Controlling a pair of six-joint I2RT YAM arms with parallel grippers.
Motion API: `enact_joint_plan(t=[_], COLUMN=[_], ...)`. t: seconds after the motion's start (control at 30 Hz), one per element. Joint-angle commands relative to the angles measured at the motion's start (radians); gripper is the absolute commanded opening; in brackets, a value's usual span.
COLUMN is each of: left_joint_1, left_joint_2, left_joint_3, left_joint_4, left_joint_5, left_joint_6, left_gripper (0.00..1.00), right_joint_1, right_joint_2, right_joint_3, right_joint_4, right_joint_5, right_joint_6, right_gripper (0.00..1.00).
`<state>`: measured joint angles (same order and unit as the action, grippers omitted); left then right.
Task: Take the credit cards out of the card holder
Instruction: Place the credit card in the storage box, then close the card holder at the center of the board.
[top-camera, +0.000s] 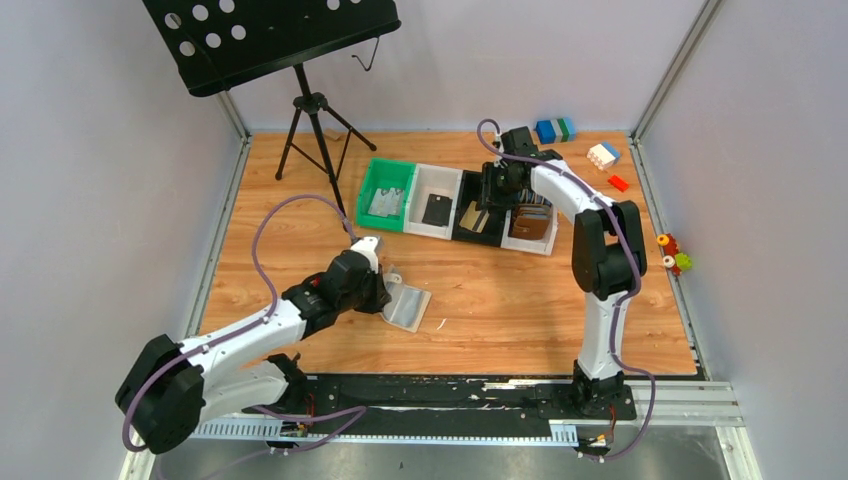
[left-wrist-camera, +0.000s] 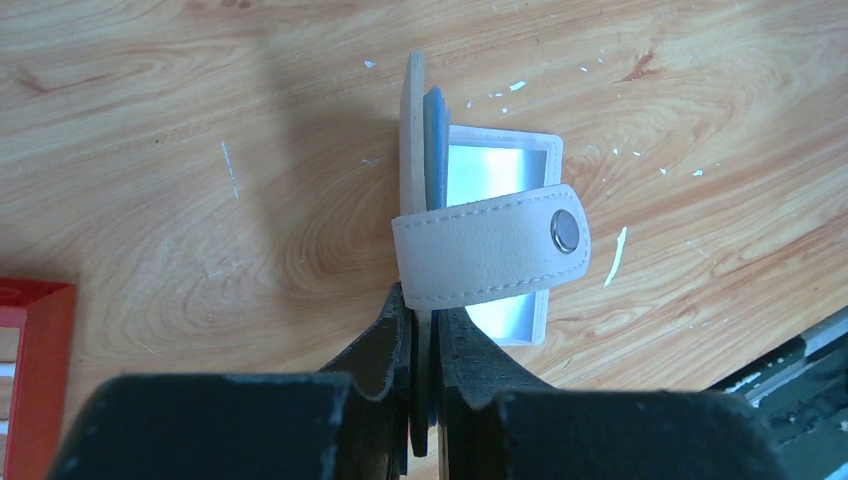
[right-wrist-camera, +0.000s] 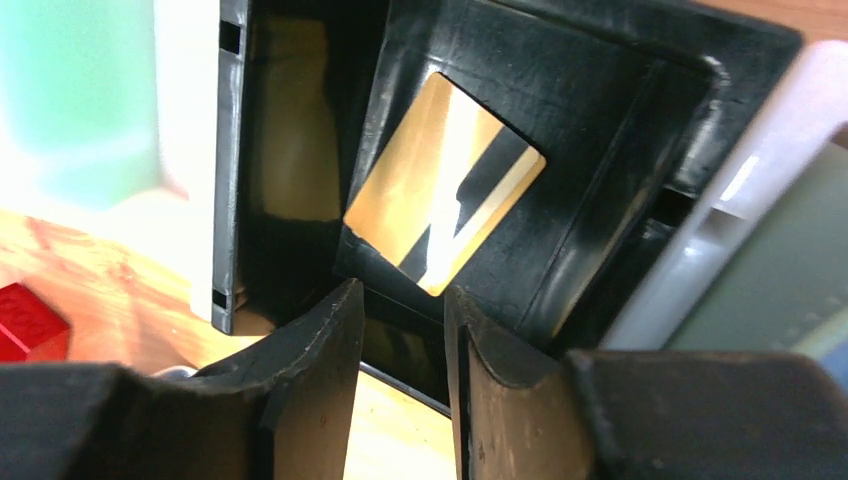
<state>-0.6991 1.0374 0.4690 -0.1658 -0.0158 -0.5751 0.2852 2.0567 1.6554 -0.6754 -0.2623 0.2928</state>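
Observation:
The pale grey-beige card holder (top-camera: 408, 305) lies open on the wooden table, silvery inside (left-wrist-camera: 495, 170) facing up. One flap (left-wrist-camera: 411, 130) stands upright with a blue card (left-wrist-camera: 433, 130) against it, and the closing tab (left-wrist-camera: 490, 248) hangs across. My left gripper (left-wrist-camera: 420, 305) (top-camera: 385, 290) is shut on the lower edge of that upright flap. A gold-tan credit card (right-wrist-camera: 445, 185) (top-camera: 472, 217) lies loose in a black bin (right-wrist-camera: 620, 130). My right gripper (right-wrist-camera: 403, 300) (top-camera: 492, 195) hovers just above that bin, open and empty.
A row of bins stands at the back: green (top-camera: 385, 195), white (top-camera: 436, 208), black (top-camera: 478, 235), and a white one with brown wallets (top-camera: 530, 222). A music stand (top-camera: 305, 110) stands at the back left. Toy blocks (top-camera: 553, 130) lie at the back right. A red frame (left-wrist-camera: 30, 340) is left of my left gripper.

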Motion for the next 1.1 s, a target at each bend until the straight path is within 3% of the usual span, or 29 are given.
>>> enact_joint_plan(t=[0.0,0.17,0.3,0.43,0.8,1.07], left_joint_1=[-0.075,-0.166,-0.252,-0.316,-0.334,-0.281], left_joint_2=[0.035,0.101,0.174,0.233,0.328,0.438], left_joint_3=[0.091,0.168,0.23,0.275,0.263,0.217], left_joint_4=[-0.066,-0.132,-0.184,-0.202,-0.06,0.063], left_joint_5=[-0.152,-0.272,-0.328,-0.333,-0.086,0.052], left_joint_6=[0.051,0.067,0.078,0.089,0.1,0.059], left_gripper=[0.02,0.13,0.41,0.57,0.57,0.56], right_joint_1=[0.01,0.019,0.019,0.019,-0.005,-0.035], right_joint_2=[-0.107,-0.234,-0.362,-0.499,-0.779,-0.923], right_joint_3=[0.049,-0.027,-0.163,-0.297,-0.572,-0.733], right_joint_4=[-0.028,0.001,0.053,0.102,0.151,0.186], right_joint_5=[0.09,0.063,0.023,-0.01,-0.092,-0.142], right_joint_6=[-0.03,-0.028,-0.015,0.002,0.016,0.01], right_gripper=[0.39,0.45,0.47,0.48,0.49,0.49])
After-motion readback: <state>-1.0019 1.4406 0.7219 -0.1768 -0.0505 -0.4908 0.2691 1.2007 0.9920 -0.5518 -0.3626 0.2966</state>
